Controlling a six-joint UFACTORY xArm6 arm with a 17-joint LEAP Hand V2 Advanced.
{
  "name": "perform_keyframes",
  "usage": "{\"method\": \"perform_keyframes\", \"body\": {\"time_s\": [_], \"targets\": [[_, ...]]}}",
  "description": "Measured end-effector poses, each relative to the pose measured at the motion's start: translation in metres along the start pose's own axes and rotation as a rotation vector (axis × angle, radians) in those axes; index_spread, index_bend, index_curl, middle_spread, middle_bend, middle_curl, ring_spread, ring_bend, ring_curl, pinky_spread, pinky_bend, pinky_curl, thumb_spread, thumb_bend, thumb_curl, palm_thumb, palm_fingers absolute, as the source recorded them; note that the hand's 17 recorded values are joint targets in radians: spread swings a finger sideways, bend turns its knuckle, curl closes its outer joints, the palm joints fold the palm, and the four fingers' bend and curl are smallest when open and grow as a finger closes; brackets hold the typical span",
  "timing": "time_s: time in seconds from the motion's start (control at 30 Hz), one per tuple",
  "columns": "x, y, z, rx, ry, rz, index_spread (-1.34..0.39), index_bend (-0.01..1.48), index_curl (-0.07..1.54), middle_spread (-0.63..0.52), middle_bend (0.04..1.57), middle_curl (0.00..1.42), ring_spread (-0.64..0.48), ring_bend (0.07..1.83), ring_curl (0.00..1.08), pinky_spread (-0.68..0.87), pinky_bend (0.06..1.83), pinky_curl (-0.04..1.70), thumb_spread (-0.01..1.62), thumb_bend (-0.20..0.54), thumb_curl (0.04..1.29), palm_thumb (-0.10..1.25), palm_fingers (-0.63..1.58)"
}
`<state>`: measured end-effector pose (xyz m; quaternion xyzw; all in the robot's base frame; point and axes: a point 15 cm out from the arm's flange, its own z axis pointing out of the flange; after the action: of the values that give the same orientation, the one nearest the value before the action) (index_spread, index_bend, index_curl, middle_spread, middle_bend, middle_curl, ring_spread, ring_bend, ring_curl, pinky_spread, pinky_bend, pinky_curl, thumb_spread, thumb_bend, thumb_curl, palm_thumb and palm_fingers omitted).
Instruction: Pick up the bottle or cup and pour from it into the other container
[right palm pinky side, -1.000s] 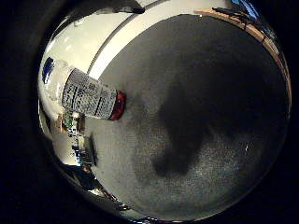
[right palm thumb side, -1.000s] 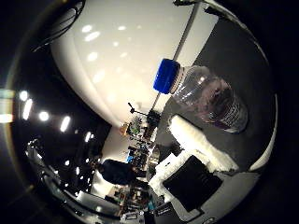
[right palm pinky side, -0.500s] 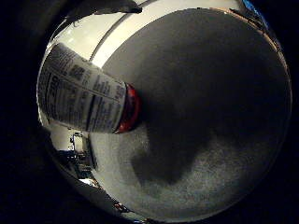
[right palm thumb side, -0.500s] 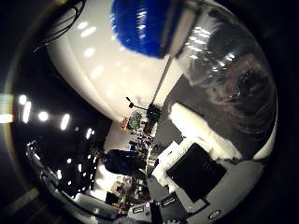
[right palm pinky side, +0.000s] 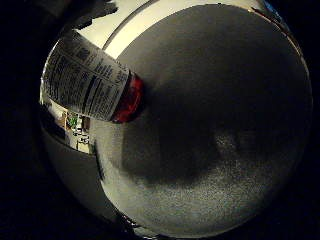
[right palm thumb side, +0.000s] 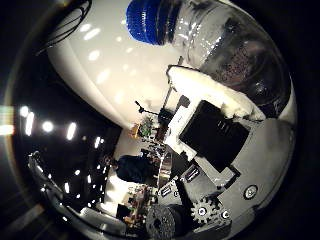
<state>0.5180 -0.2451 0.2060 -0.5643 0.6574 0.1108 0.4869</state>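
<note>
A clear plastic bottle (right palm thumb side: 235, 55) with a blue cap (right palm thumb side: 150, 20) fills much of the thumb side view, close to my palm. Its white printed label (right palm pinky side: 85, 80) and red lower end (right palm pinky side: 131, 100) show in the little finger side view, the red end at the grey table surface (right palm pinky side: 225, 100). My right hand (right palm thumb side: 215, 130) shows as white and black parts beside the bottle. One white finger pad (right palm thumb side: 210, 90) lies against the bottle's side, curled towards it. The rest of the fingers are hidden. No other container is in view.
The hand's dark shadow (right palm pinky side: 170, 150) falls on the grey surface beside the bottle. A white wall (right palm thumb side: 115, 65) rises behind the bottle. Cluttered tables and a person stand far off in the room (right palm thumb side: 135, 170).
The bottle has grown much larger in both views as the palm closed in on it. The white finger pad has swung in against the bottle's side.
</note>
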Motion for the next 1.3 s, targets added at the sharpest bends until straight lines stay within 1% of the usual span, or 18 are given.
{"method": "perform_keyframes", "body": {"time_s": [0.03, 0.07, 0.1, 0.13, 0.27, 0.37, 0.5, 0.6, 0.7, 0.8, 0.9, 1.0, 1.13, 1.23, 1.3], "targets": [[-0.001, 0.001, 0.001, -0.004, -0.005, 0.001, -0.30, 0.51, 0.57, -0.12, 0.85, 0.56, -0.14, 1.12, 0.38, -0.41, 1.16, 0.09, 0.95, -0.021, 0.49, 0.86, 1.32], [-0.003, 0.003, 0.003, -0.012, -0.017, 0.003, -0.29, 0.55, 0.59, -0.11, 0.87, 0.57, -0.14, 1.14, 0.39, -0.41, 1.18, 0.11, 0.94, -0.017, 0.49, 0.87, 1.34], [-0.006, 0.005, 0.004, -0.023, -0.029, 0.002, -0.28, 0.64, 0.63, -0.10, 0.93, 0.59, -0.13, 1.17, 0.41, -0.41, 1.20, 0.15, 0.93, -0.018, 0.50, 0.89, 1.35], [-0.009, 0.006, 0.007, -0.033, -0.044, 0.004, -0.27, 0.67, 0.65, -0.10, 0.96, 0.59, -0.13, 1.18, 0.42, -0.40, 1.22, 0.17, 0.92, -0.019, 0.51, 0.89, 1.35], [-0.018, 0.008, 0.012, -0.052, -0.083, 0.003, -0.23, 0.87, 0.71, -0.09, 1.09, 0.62, -0.14, 1.28, 0.48, -0.31, 1.32, 0.28, 0.88, -0.014, 0.55, 0.95, 1.33], [-0.027, 0.009, 0.019, -0.072, -0.098, -0.011, -0.21, 0.96, 0.74, -0.09, 1.19, 0.65, -0.15, 1.34, 0.51, -0.27, 1.39, 0.35, 0.84, -0.009, 0.59, 1.01, 1.27], [-0.045, 0.010, 0.021, -0.108, -0.111, -0.044, -0.21, 1.06, 0.77, -0.10, 1.28, 0.69, -0.17, 1.37, 0.55, -0.23, 1.46, 0.41, 0.80, -0.008, 0.65, 1.08, 1.20], [-0.065, 0.010, 0.021, -0.168, -0.085, -0.108, -0.20, 1.11, 0.79, -0.11, 1.32, 0.70, -0.19, 1.39, 0.58, -0.22, 1.47, 0.45, 0.72, -0.015, 0.70, 1.10, 1.16], [-0.082, 0.008, 0.010, -0.205, -0.037, -0.172, -0.20, 1.14, 0.79, -0.11, 1.35, 0.71, -0.20, 1.41, 0.61, -0.21, 1.47, 0.49, 0.63, -0.020, 0.76, 1.10, 1.13], [-0.098, 0.009, -0.002, -0.250, 0.021, -0.229, -0.20, 1.16, 0.80, -0.11, 1.36, 0.72, -0.20, 1.39, 0.63, -0.20, 1.49, 0.53, 0.57, -0.016, 0.79, 1.10, 1.11], [-0.109, 0.019, -0.003, -0.328, 0.071, -0.266, -0.19, 1.18, 0.80, -0.11, 1.38, 0.73, -0.21, 1.38, 0.66, -0.20, 1.49, 0.57, 0.56, -0.015, 0.83, 1.11, 1.11], [-0.134, 0.024, -0.003, -0.421, 0.146, -0.329, -0.19, 1.20, 0.79, -0.11, 1.39, 0.73, -0.22, 1.38, 0.69, -0.19, 1.49, 0.60, 0.54, -0.014, 0.85, 1.12, 1.10], [-0.169, 0.025, 0.000, -0.482, 0.217, -0.396, -0.19, 1.20, 0.79, -0.11, 1.39, 0.74, -0.22, 1.37, 0.72, -0.19, 1.48, 0.64, 0.53, -0.016, 0.88, 1.12, 1.11], [-0.190, 0.030, -0.001, -0.543, 0.302, -0.440, -0.19, 1.21, 0.78, -0.11, 1.40, 0.74, -0.23, 1.36, 0.74, -0.19, 1.46, 0.67, 0.52, -0.018, 0.90, 1.12, 1.11], [-0.207, 0.035, 0.003, -0.588, 0.353, -0.489, -0.19, 1.21, 0.78, -0.11, 1.40, 0.74, -0.23, 1.35, 0.75, -0.19, 1.45, 0.69, 0.51, -0.019, 0.90, 1.12, 1.11]]}}
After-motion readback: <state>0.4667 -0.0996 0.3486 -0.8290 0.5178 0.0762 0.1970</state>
